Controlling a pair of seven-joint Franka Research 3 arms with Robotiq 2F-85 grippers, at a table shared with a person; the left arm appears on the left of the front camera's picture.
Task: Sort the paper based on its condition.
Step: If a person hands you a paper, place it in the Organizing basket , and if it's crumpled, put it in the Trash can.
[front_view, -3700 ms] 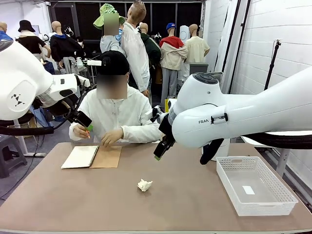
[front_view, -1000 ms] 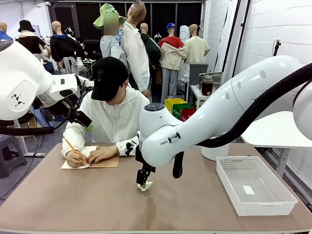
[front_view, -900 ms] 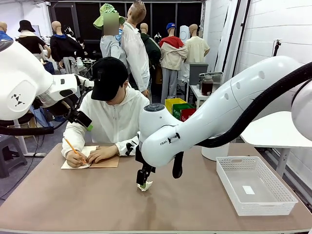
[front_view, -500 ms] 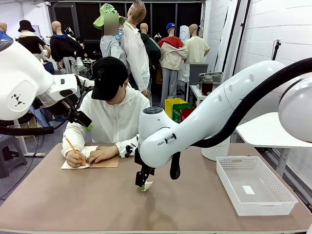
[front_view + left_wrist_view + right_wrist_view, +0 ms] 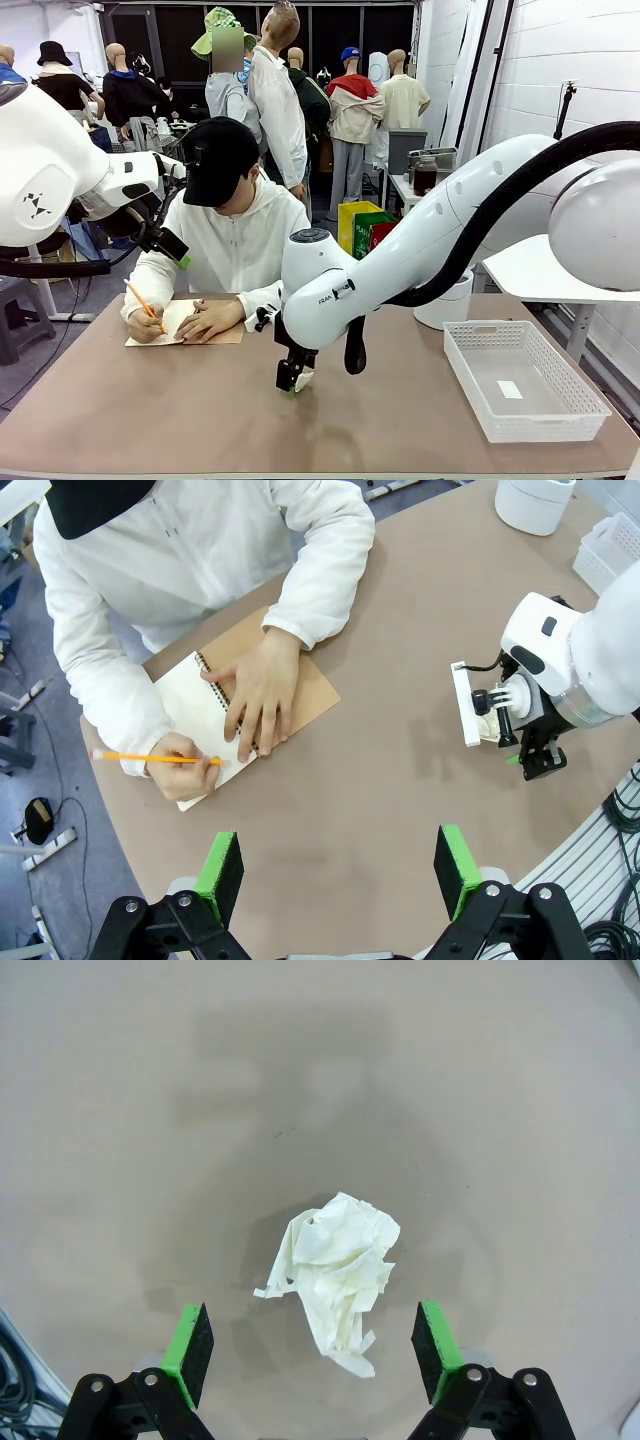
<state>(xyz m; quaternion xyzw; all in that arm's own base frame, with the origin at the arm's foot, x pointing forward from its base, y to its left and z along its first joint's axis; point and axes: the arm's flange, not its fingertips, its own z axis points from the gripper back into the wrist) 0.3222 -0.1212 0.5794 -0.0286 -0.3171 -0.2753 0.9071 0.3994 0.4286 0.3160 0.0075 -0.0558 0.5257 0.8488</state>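
Here, in the front view, the right arm's fingers (image 5: 287, 378) point straight down at the tabletop (image 5: 150, 420), near its middle. A sliver of the crumpled paper (image 5: 304, 376) shows just beside them, lying on the tabletop. The left arm's fingers (image 5: 166, 243) hang high at the left, well apart from the paper. Across the tabletop a person rests 1 hand (image 5: 210, 320) on an open spiral notebook (image 5: 178, 315) and holds a pencil (image 5: 141, 299) in the other. A white basket (image 5: 572, 398) stands at the right.

In the left wrist view, the left arm's 2 fingers (image 5: 220, 865) stand wide apart with nothing between them, above bare tabletop. The notebook (image 5: 185, 695) lies farther off under the person's hand (image 5: 255, 695).

In the right wrist view, the right arm's 2 fingers (image 5: 190, 1352) are spread wide and grip nothing. The crumpled paper (image 5: 340, 1275) lies on the tabletop between them, touching neither green pad. Most of the ball sits beyond the fingertips, a little nearer the picture's right pad, and its lower tail reaches down into the gap.
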